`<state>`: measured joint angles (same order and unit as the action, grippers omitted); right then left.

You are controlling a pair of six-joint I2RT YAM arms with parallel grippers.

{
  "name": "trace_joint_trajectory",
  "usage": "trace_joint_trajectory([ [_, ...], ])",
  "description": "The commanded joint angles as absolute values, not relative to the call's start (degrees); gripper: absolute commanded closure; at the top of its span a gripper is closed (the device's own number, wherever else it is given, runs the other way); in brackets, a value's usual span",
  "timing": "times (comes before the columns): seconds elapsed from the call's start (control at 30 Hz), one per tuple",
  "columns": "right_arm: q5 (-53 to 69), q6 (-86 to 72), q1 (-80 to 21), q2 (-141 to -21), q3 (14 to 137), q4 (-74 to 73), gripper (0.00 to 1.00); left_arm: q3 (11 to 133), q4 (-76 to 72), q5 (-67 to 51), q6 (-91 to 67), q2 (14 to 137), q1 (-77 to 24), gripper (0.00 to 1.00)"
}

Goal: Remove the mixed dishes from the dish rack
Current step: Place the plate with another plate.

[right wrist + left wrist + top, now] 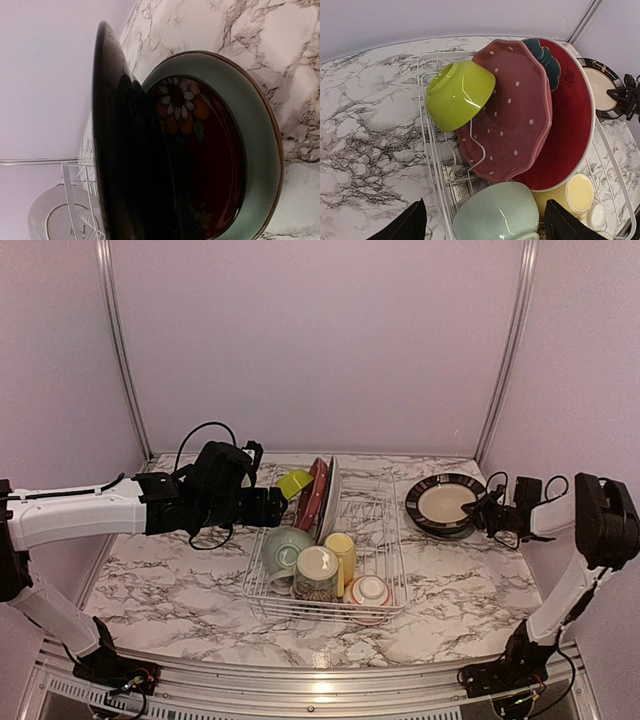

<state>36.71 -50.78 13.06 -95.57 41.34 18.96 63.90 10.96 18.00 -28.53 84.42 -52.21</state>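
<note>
Lime bowl (460, 95) against dotted plate (512, 112)

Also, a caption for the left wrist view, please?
Lime glossy bowl, pink dotted plate and red plate inside the white wire rack.

Left arm stretched level toward far-left corner of white wire-grid dish rack (385, 530), left gripper (272, 505) spread wide. Right arm reaching right of rack, right gripper (487, 510) clamping round dark-rimmed cream plate (445, 502).

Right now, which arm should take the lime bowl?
Left. The left tool is open and hangs over the left side of the rack, with the lime bowl just ahead. The right tool is at the plate stack, outside the rack, on the far side from the bowl.
</note>
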Motion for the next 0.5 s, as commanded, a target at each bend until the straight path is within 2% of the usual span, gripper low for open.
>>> trace_joint_trajectory([
  [0.0, 41.4, -51.9, 14.0, -96.5, 43.8, 29.5, 1.00, 65.4, 11.6, 17.4, -28.4, 85.5, -52.1, 0.16],
  [0.23, 42.4, -50.9, 14.3, -99.5, 43.6, 30.4, 1.00, 66.1, 11.7, 17.2, -28.2, 86.2, -52.1, 0.16],
  [0.47, 39.5, -45.5, 14.4, -98.7, 44.3, 23.9, 0.85, 66.7, 11.7, 16.6, -28.2, 87.0, -52.1, 0.16],
])
